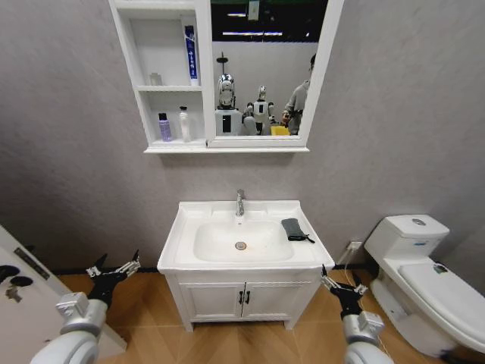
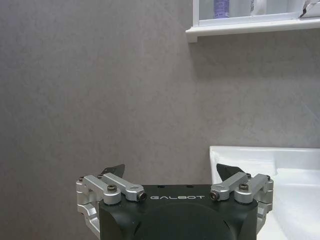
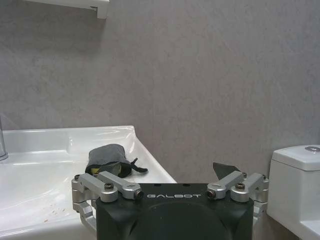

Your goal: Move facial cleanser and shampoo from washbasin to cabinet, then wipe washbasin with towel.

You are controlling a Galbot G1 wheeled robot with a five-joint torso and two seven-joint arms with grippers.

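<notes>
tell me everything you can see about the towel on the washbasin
The towel is a small dark grey, nearly black cloth, folded into a soft bundle, with a thin loop trailing from one corner. It lies on the flat rim of the white washbasin, on the robot's right of the oval bowl, near the back. Nothing grips it; both pincers are held higher than the washbasin top, apart from it.

Grey wall [image 1: 76, 114], wooden floor [image 1: 250, 341], white toilet [image 1: 428, 277].
</notes>
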